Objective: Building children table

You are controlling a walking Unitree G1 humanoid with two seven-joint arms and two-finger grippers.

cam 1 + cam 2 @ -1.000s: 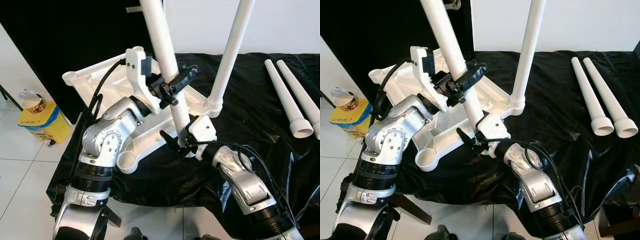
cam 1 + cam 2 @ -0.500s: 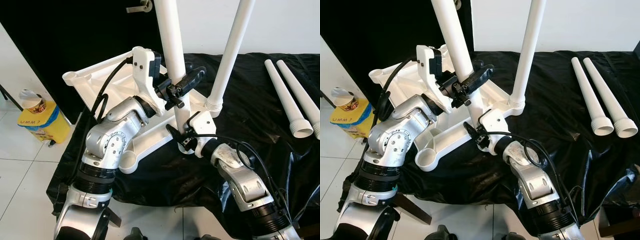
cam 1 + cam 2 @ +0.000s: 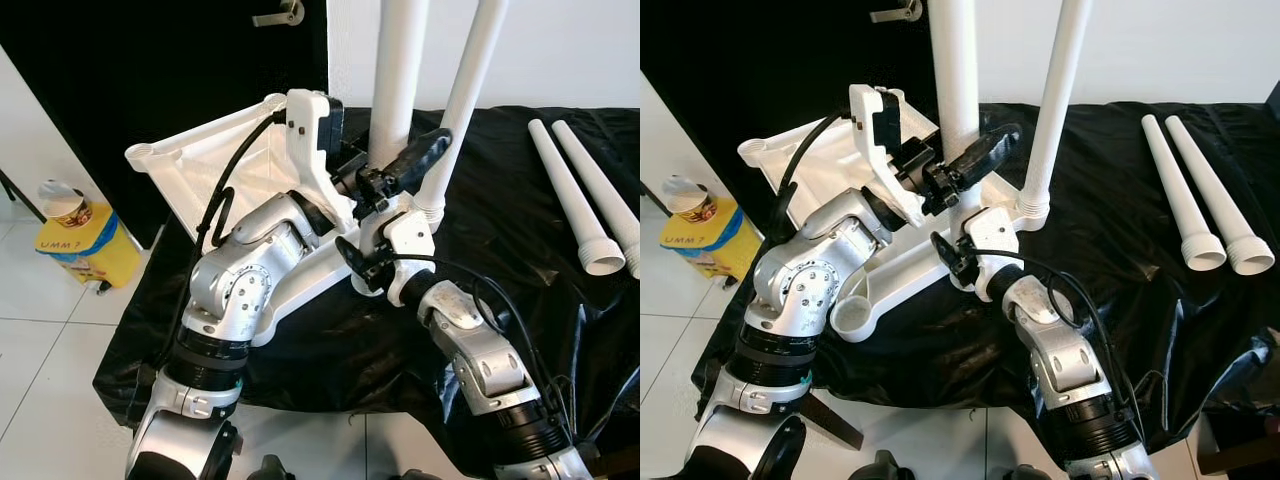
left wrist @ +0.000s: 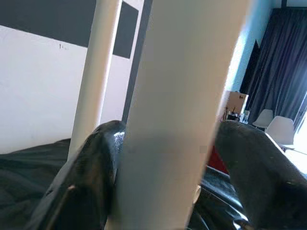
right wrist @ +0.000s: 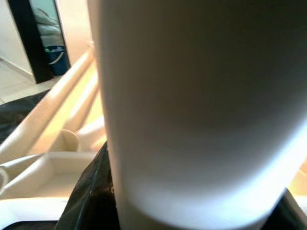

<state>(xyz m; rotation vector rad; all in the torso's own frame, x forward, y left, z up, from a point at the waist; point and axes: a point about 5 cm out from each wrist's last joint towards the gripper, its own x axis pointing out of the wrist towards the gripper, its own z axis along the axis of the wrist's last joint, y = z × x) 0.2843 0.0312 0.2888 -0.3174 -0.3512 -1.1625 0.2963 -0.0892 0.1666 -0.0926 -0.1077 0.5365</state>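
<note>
White plastic children's table, partly built, centre frame on black-draped desk.
One leg (image 3: 462, 110) fitted upright in tabletop (image 3: 215, 165); left tool (image 3: 398, 172) and right tool (image 3: 362, 268) both grip second leg (image 3: 397, 70) near vertical; two legs (image 3: 583, 200) lie loose at right.

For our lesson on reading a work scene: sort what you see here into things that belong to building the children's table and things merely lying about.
Belonging to the job:
- table top, upside down on the cloth
- held leg, gripped by left gripper and right gripper
- fitted leg
- two spare legs

Lying about:
- yellow bag
- paper cup
- black cloth
</note>
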